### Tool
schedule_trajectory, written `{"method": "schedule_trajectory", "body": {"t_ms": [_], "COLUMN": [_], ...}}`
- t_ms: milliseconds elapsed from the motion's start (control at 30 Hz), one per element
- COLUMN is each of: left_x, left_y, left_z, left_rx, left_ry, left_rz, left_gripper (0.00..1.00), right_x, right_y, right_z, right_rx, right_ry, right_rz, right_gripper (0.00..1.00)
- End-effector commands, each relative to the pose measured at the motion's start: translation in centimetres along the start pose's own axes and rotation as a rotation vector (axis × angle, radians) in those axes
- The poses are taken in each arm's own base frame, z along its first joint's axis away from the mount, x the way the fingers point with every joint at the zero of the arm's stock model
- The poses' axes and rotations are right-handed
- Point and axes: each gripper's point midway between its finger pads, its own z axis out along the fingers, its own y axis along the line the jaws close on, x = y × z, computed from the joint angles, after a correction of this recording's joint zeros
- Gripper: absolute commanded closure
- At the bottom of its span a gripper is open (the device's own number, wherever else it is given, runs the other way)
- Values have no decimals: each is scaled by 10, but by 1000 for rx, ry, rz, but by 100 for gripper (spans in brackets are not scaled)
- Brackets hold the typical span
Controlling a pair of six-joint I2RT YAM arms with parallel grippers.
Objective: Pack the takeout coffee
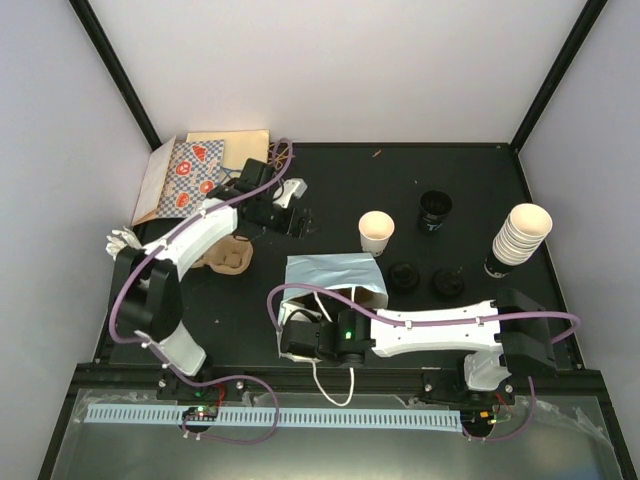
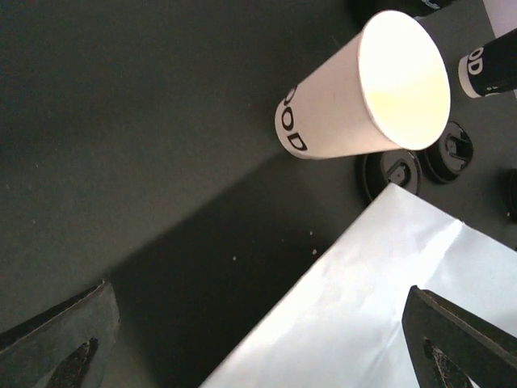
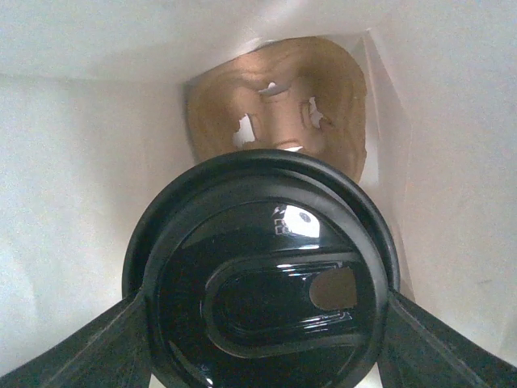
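Cup in grip: lidded coffee cup (image 3: 262, 283), clamped at its sides by the right gripper (image 3: 262, 343), its black lid facing the wrist camera.
Where it is: inside the light blue paper bag (image 1: 330, 272), with pale walls on every side of it.
Key relation: the brown cup carrier (image 3: 279, 105) lies straight ahead, past the cup, at the bag's far end. The cup's long axis runs along the gripper toward it, so the coming move is probably a push deeper on that line. Whether the cup touches the carrier cannot be told.
Left gripper (image 2: 258, 356): jaws wide apart, holding nothing, beside the bag.
Nearer arm: the right one; the left is well apart from the held cup.
Outside the bag: unlidded cup (image 2: 355, 97), loose lids (image 2: 392, 174), cup stack (image 1: 520, 235).
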Motion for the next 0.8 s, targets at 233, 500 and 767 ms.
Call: {"method": "schedule_trajectory", "body": {"t_ms": [233, 500, 767], "left_x": [-51, -47, -41], "left_y": [8, -6, -5], "left_z": [29, 61, 64], "left_rx": [37, 162, 177], "left_ry": [10, 68, 83], "left_rz": [56, 58, 58], "left_gripper": [5, 13, 17], "right_x": [9, 16, 22], "right_y": [-7, -19, -32], "right_z": [0, -3, -4], "right_rx": [75, 142, 219], "right_ry": [29, 47, 62], "right_rz": [-18, -14, -6], "right_gripper": [68, 68, 68]}}
